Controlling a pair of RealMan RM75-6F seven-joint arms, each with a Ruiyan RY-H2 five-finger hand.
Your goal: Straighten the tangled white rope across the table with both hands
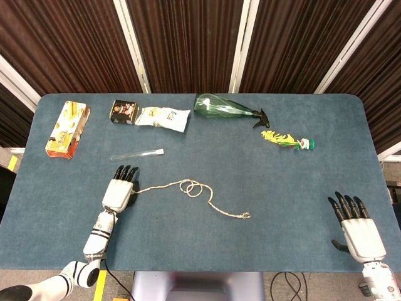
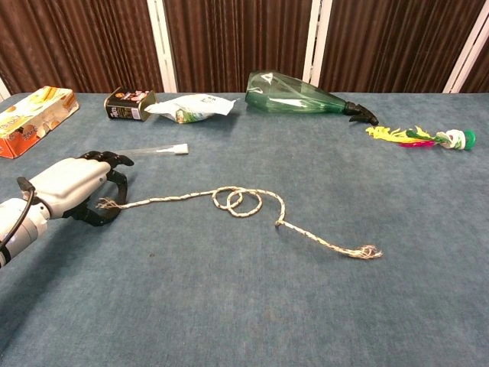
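On the blue table (image 1: pixel 301 200), the rope (image 1: pixel 194 188) lies left of centre, running from the left hand (image 1: pixel 119 191) rightward into two small overlapping loops (image 2: pixel 238 200), then diagonally toward the front to a knotted end (image 2: pixel 365 251). Chest view shows the left hand's fingers (image 2: pixel 107 158) curled over the frayed rope end (image 2: pixel 107 204), with the thumb beneath; the end sits inside that curl, so the hand grasps the rope. Its palm faces down, close to the table.

At the near right corner, the right hand (image 1: pixel 357 229) hovers with fingers extended and apart, holding nothing, well apart from the rope. It shows in the head view only.

Along the far side, from left to right: an orange box (image 1: pixel 67 128); a dark can (image 1: pixel 124 111) on its side, touching a white pouch (image 1: pixel 163 118); a green spray bottle (image 1: pixel 229 110) on its side; and a yellow-green toy (image 1: pixel 287 140). A clear tube (image 1: pixel 138 153) lies between the can and the left hand.
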